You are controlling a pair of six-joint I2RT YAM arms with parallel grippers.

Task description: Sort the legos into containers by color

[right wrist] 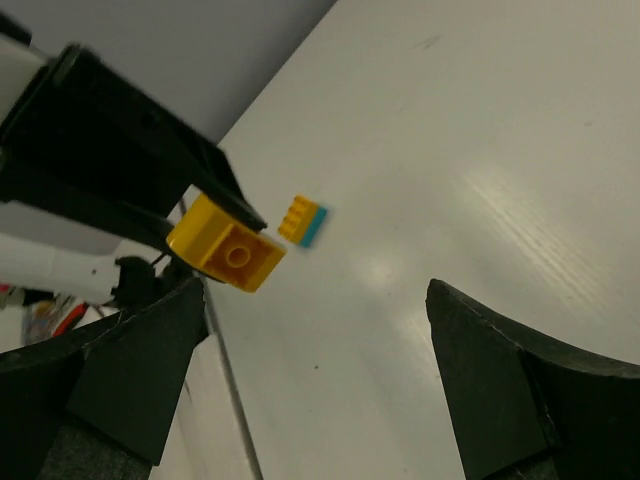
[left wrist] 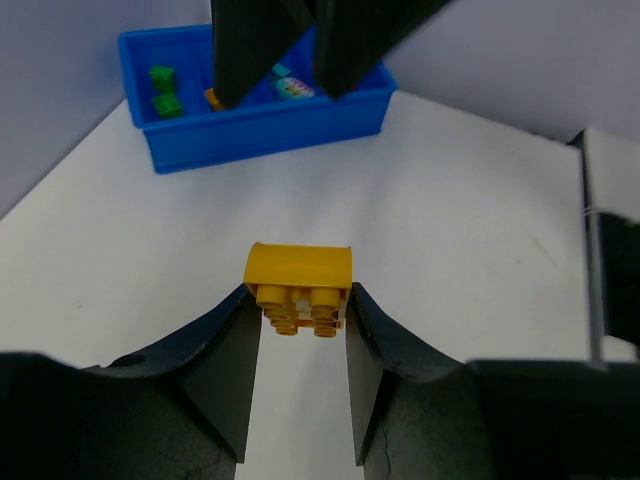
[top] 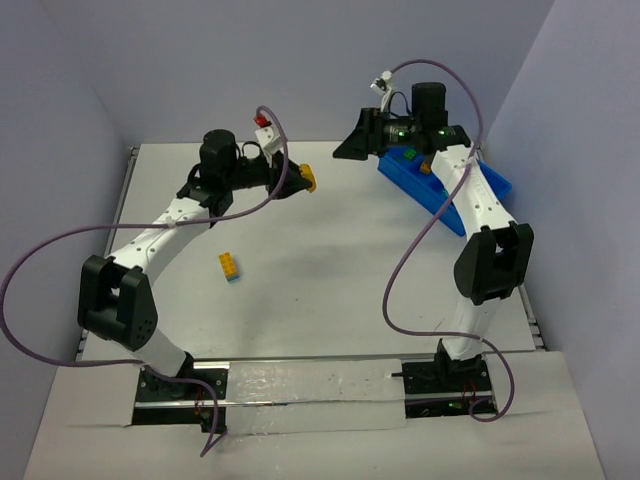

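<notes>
My left gripper [top: 300, 181] is shut on a yellow brick [top: 307, 177] and holds it above the table's far middle. In the left wrist view the brick [left wrist: 298, 278] sits between my fingertips, studs toward the camera. The bright blue bin [top: 492, 184] lies at the far right, and also shows in the left wrist view [left wrist: 260, 128] with green bricks [left wrist: 163, 90] in its left compartment. My right gripper [top: 352, 146] is open and empty, hovering left of the bin and facing the held brick [right wrist: 225, 243]. A yellow and light blue pair [top: 230, 266] lies on the table.
The right arm [top: 470, 200] stretches over the bin and hides much of it. The pair also shows in the right wrist view [right wrist: 303, 221]. Grey walls close the table's back and sides. A purple cable [top: 420, 240] hangs off each arm.
</notes>
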